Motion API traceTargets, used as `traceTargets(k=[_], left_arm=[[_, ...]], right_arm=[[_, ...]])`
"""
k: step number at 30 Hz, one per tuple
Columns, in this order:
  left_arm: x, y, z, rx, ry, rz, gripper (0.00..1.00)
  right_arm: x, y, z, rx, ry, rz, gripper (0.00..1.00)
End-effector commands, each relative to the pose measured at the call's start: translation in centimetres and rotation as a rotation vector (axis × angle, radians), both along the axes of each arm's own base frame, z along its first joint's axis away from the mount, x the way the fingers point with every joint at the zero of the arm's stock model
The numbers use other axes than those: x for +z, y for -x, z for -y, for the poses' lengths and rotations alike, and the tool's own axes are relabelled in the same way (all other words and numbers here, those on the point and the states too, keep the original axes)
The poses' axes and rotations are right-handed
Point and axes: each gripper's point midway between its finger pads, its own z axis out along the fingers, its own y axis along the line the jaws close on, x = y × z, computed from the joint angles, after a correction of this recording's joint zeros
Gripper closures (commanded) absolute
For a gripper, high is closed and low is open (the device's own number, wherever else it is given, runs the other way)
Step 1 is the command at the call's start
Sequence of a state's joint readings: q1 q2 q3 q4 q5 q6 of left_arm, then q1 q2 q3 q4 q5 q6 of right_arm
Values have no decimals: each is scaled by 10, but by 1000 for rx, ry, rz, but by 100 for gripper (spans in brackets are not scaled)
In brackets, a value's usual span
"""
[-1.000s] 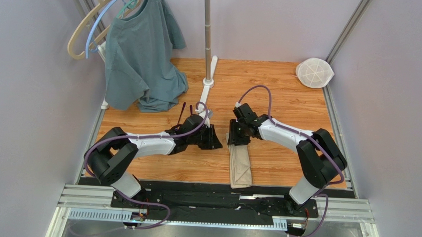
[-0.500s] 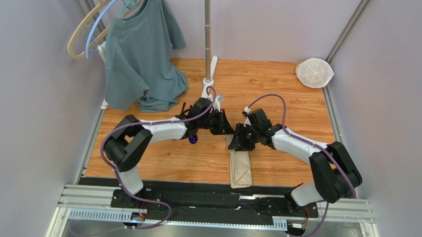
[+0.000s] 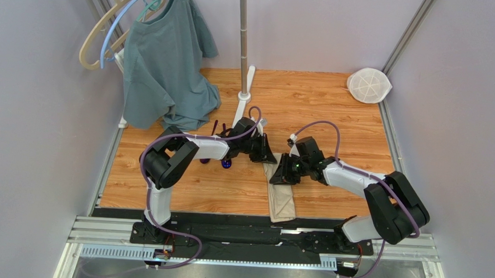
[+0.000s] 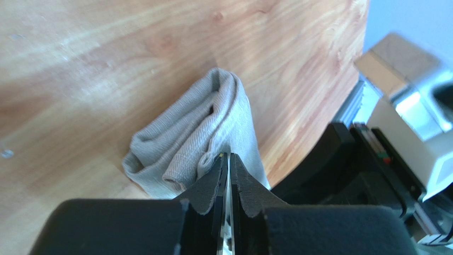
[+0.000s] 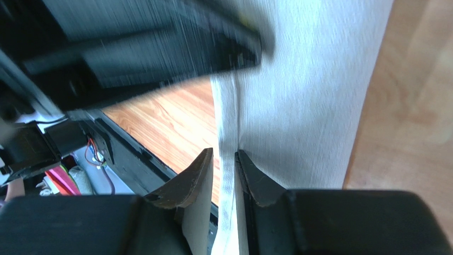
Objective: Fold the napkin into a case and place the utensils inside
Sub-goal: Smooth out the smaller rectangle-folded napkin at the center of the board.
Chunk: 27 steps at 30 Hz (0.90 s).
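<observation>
The beige-tan napkin, folded into a narrow case [image 3: 282, 201], lies lengthwise on the wooden table [image 3: 331, 111] in front of the arms. My left gripper [image 3: 267, 155] is at its far end, shut on a cloth edge [image 4: 212, 127], with the tips [image 4: 228, 155] pinching a thin layer. My right gripper [image 3: 284, 174] is just beside it, over the case's upper part. Its jaws [image 5: 224, 151] are closing on a cloth edge [image 5: 298, 95]. Two spoons lie left of the left gripper, their purple bowls [image 3: 226, 164] by the left forearm and their dark handles [image 3: 214, 127] pointing away.
A grey-green T-shirt [image 3: 166, 68] hangs at the back left with hangers [image 3: 105, 29]. A metal pole on a white base [image 3: 243, 52] stands at the back centre. A white mesh disc [image 3: 369, 85] lies in the back right corner. Black rail [image 3: 253, 229] along the near edge.
The left gripper has swung right to the case's far end, uncovering the spoon bowls. The right gripper has shifted nearer along the case. Only the left now grips cloth.
</observation>
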State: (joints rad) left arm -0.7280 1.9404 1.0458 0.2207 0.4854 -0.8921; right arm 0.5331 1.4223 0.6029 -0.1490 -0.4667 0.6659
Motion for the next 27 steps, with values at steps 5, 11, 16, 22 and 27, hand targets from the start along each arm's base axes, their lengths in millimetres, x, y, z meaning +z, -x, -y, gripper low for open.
traceTargets(k=[5, 11, 16, 22, 27], left_arm=[[-7, -17, -8, 5, -54, 83, 95], [-16, -16, -8, 1, -64, 87, 100], [-21, -19, -10, 14, -78, 90, 100], [-36, -23, -11, 4, -117, 82, 100], [-44, -33, -9, 2, -132, 80, 100]], right_arm=[[23, 17, 4, 4, -74, 33, 76], [28, 23, 2, -15, -125, 23, 82], [7, 32, -6, -12, -189, -45, 96], [-31, 66, 17, -24, -112, -112, 99], [-11, 44, 24, -19, -59, -1, 98]])
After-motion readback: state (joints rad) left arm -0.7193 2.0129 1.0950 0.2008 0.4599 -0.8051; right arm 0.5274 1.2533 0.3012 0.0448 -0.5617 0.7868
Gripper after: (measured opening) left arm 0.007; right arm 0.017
